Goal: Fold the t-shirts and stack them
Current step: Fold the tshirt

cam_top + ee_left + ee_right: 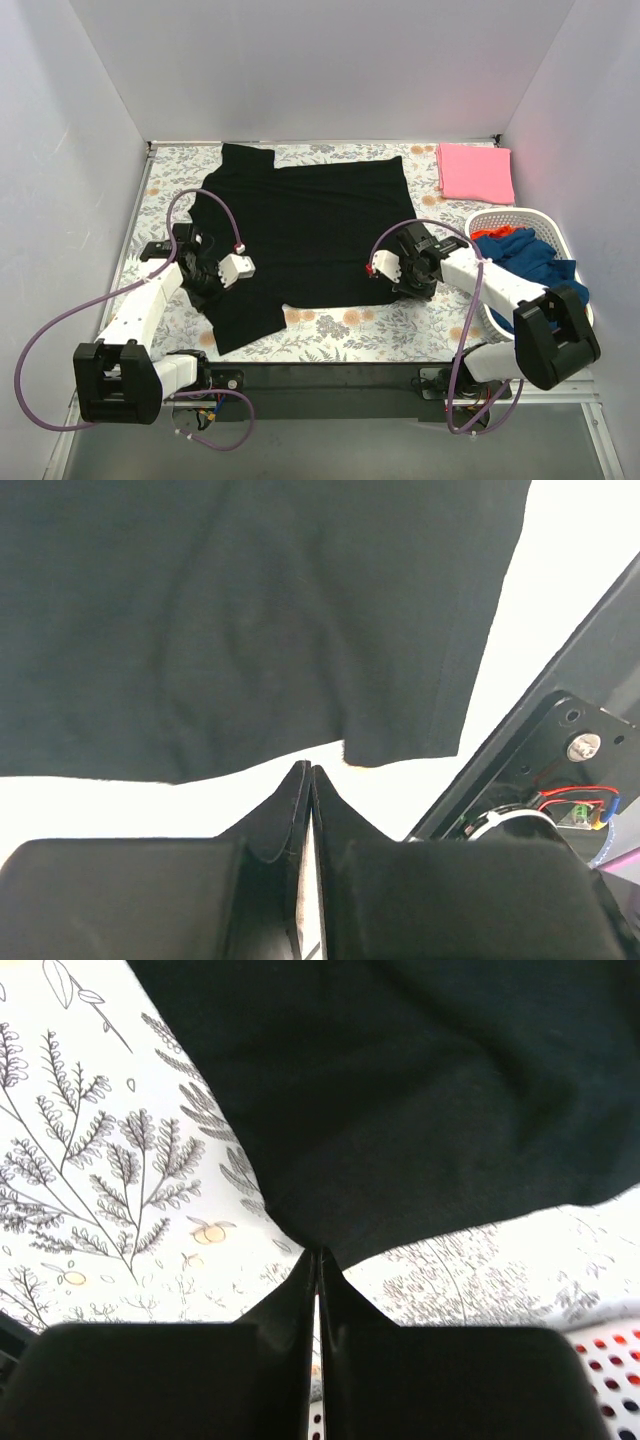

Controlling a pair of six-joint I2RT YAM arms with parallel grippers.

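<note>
A large black t-shirt lies spread flat on the floral table cover. My right gripper is at its near right corner, jaws shut on the black cloth, which bunches into the fingertips. My left gripper is at the shirt's left edge, by the sleeve. Its jaws are shut, and a thin strip of bright table shows between their tips and the hem of the black t-shirt. A folded pink t-shirt lies at the back right. A blue t-shirt and a red one are in the basket.
A white slotted basket stands at the right edge, close to the right arm. The floral table cover shows in front of the shirt. Grey walls close off three sides. The black base plate of the arms runs along the near edge.
</note>
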